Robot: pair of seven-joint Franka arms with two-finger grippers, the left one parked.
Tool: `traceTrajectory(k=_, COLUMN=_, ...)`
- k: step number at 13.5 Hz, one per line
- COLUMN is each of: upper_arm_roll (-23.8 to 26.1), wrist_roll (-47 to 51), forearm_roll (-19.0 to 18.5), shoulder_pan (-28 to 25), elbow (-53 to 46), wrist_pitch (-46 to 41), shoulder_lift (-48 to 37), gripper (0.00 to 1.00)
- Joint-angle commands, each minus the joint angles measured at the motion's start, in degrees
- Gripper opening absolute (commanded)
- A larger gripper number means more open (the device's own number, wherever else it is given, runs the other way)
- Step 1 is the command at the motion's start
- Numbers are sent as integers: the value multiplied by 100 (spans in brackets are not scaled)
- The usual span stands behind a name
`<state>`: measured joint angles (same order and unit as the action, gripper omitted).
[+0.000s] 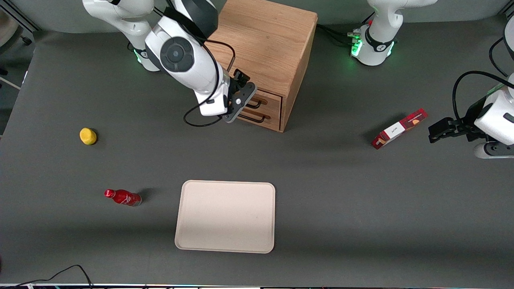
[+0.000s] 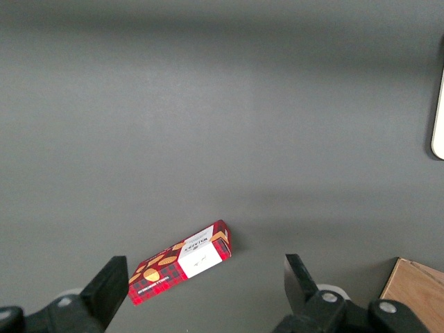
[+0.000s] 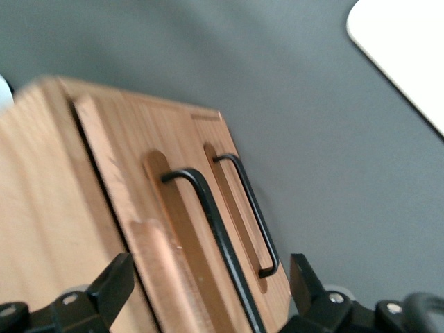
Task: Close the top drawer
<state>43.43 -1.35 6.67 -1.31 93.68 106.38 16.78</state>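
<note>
— Gripper [image 3: 208, 291]?
— Fingers [image 3: 114, 284] spread apart, gripping nothing. Poised right in front of the cabinet's drawer face, well above the top drawer [image 3: 177, 229]; handle [image 3: 215, 236] seen between the two fingers. Whether touching, impossible to tell.

— Top drawer?
— Upper of two in one wooden cabinet [image 1: 265, 52], near the arm bases. Looks nearly flush with the lower drawer [image 3: 243, 208]; only a thin dark seam visible along the edge. Raised wooden strip just above the handle.

— Handles, counted?
— Two black wire ones, identical, one per drawer. Lower handle [image 1: 253, 117] closer to the tabletop, upper [image 1: 257, 105] partly hidden by the gripper in the front view.

— Farther out on the table [image 1: 341, 192]?
— One cream tray [image 1: 225, 216], nearer the front camera than the cabinet. One yellow lemon-like object [image 1: 88, 136] and one red bottle [image 1: 122, 197] lying on its side, both toward the working arm's end, well apart from each other. One red box [image 1: 398, 129] of biscuits, lying flat toward the parked arm's end.
</note>
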Motion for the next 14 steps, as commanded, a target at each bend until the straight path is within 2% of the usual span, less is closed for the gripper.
traceTrajectory(k=1, upper_arm_roll=-62, wrist_roll=756, forearm_roll=19, shoulder_pan=77, elbow=-280, wrist_pitch=-537, shoulder_lift=-699, gripper=100)
traceTrajectory(k=3, upper_arm_roll=-385, wrist_roll=961, forearm_roll=-200, shoulder_pan=104, elbow=-272, wrist_pitch=-950, shoulder_lift=-1437, gripper=100)
traceTrajectory(k=5, upper_arm_roll=-850, wrist_roll=1144, forearm_roll=-209, shoulder_pan=104, elbow=-298, wrist_pitch=-1312, shoulder_lift=-2009, gripper=100)
traceTrajectory(k=7, upper_arm_roll=-1597, wrist_roll=2168, forearm_roll=-201, shoulder_pan=87, elbow=-307, wrist_pitch=-1697, shoulder_lift=-2554, gripper=100)
traceTrajectory(k=9, upper_arm_roll=-1758, wrist_roll=3546, forearm_roll=-253, shoulder_pan=95, elbow=-237, wrist_pitch=-1892, shoulder_lift=-2916, gripper=100)
traceTrajectory(k=10, upper_arm_roll=-1759, wrist_roll=4224, forearm_roll=-427, shoulder_pan=95, elbow=-211, wrist_pitch=-2076, shoulder_lift=-3021, gripper=100)
traceTrajectory(k=11, upper_arm_roll=-1767, wrist_roll=4335, forearm_roll=-786, shoulder_pan=95, elbow=-202, wrist_pitch=-2304, shoulder_lift=-3066, gripper=100)
traceTrajectory(k=12, upper_arm_roll=-1889, wrist_roll=4345, forearm_roll=-894, shoulder_pan=104, elbow=-201, wrist_pitch=-2550, shoulder_lift=-3066, gripper=100)
traceTrajectory(k=14, upper_arm_roll=-2590, wrist_roll=4231, forearm_roll=-799, shoulder_pan=104, elbow=-158, wrist_pitch=-2884, shoulder_lift=-3101, gripper=100)
